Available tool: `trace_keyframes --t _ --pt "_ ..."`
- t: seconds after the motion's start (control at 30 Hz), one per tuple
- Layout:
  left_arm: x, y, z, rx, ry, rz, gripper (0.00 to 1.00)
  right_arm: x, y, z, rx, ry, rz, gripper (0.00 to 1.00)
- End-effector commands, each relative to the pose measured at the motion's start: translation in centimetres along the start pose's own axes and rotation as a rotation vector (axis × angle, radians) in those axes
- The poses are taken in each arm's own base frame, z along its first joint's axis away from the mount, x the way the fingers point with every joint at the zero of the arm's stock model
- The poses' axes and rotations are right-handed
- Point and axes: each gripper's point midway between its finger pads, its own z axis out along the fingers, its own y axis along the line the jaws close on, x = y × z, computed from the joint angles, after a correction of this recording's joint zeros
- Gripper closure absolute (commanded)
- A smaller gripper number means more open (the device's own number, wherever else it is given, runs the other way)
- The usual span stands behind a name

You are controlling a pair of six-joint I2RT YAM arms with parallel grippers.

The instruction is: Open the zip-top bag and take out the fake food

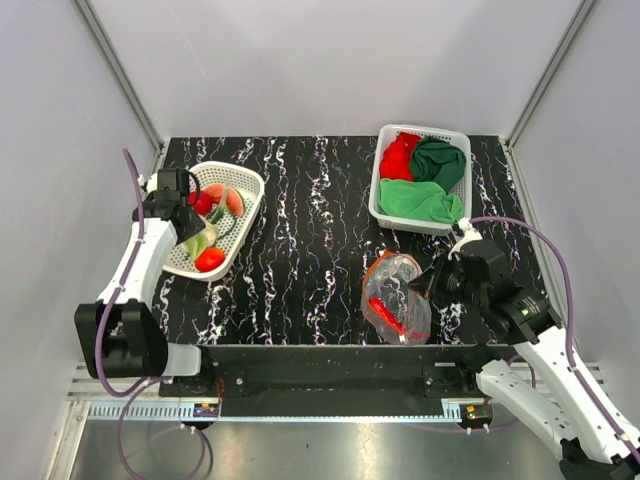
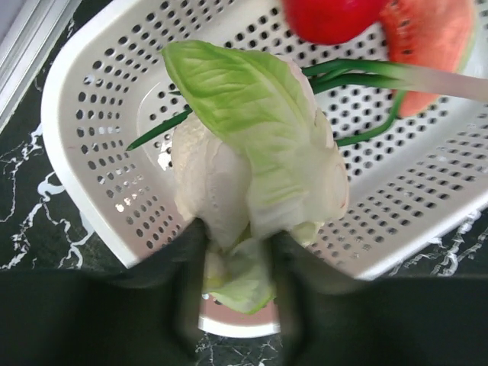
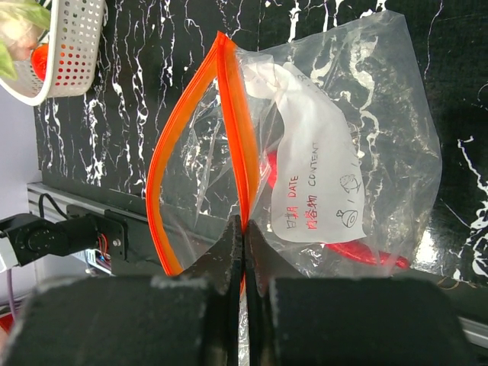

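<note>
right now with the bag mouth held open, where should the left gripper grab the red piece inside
Probably its end nearest the mouth, coming in through the open loop of the zip strip. The red piece lies low in the zip-top bag, partly behind its label, so plastic blocks every other side; the right gripper holds the mouth open.

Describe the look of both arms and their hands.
Both the left arm and right arm have white links with black joint housings and a thin purple cable looping alongside. The left hand and right hand are black, each with two flat dark fingers.
</note>
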Motion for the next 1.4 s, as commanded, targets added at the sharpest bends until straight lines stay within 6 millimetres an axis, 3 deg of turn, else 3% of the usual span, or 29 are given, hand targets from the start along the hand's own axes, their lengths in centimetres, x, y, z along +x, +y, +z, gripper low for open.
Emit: trace_keyframes --t 0.0,0.07,0.17,0.3,0.43,0.53,0.63,0.7,0.8,0.93,0.97,1.0,1.03,1.1,1.2,1.37 --pt "-1.1 -0.5 0.7 0.036 -0.016 -0.028 0.45 -1.5 0.6 -0.8 -0.010 -0.051 -0.051 1.00" --pt "-1.4 -0.3 0.3 0.034 -0.030 -0.035 0.25 -1.5 0.6 -0.8 -0.009 -0.054 -0.061 1.00" --pt "-2.0 -0.1 -0.9 0.049 -0.066 -0.064 0.10 -1.5 0.6 -0.7 -0.008 -0.045 -0.069 1.00" --pt "-2.5 -0.6 -3.3 0.124 -0.099 -0.103 0.09 -1.3 0.8 -0.4 -0.018 -0.024 -0.075 1.00" --pt "-2.1 -2.9 -6.2 0.267 -0.094 -0.089 0.09 -1.2 1.0 -0.3 -0.030 -0.021 -0.079 1.00" --pt "-0.8 -6.1 -8.6 0.392 -0.078 -0.041 0.09 -1.1 1.1 -0.3 -0.037 -0.015 -0.079 1.00" --pt "1.0 -10.9 -11.9 0.583 -0.059 0.062 0.13 -1.1 1.2 -0.2 -0.042 -0.015 -0.078 1.00" --pt "3.2 -15.2 -15.2 0.752 -0.033 0.186 0.15 -1.1 1.3 -0.2 -0.046 -0.016 -0.074 1.00" --pt "6.9 -19.7 -19.6 0.941 0.002 0.353 0.20 -1.2 1.4 -0.3 -0.048 -0.020 -0.071 1.00" --pt "12.3 -23.9 -23.8 1.106 0.054 0.519 0.35 -1.0 1.4 -0.3 -0.053 -0.018 -0.062 1.00" --pt "14.5 -24.8 -25.5 1.163 0.071 0.584 0.37 -1.0 1.4 -0.3 -0.052 -0.019 -0.059 1.00" --pt "16.9 -25.8 -25.6 1.191 0.134 0.642 0.39 -1.0 1.4 -0.3 -0.053 -0.018 -0.058 1.00" --pt "17.7 -26.7 -26.9 1.229 0.142 0.671 0.42 -1.0 1.4 -0.4 -0.055 -0.020 -0.055 1.00" --pt "21.7 -27.7 -27.9 1.270 0.221 0.760 0.51 -0.9 1.4 -0.4 -0.057 -0.020 -0.055 1.00" --pt "24.7 -28.6 -30.1 1.327 0.230 0.858 0.60 -0.8 1.4 -0.6 -0.061 -0.019 -0.051 1.00" --pt "29.8 -29.0 -29.6 1.292 0.382 0.925 0.65 -0.4 1.2 -0.8 -0.059 -0.014 -0.033 1.00"
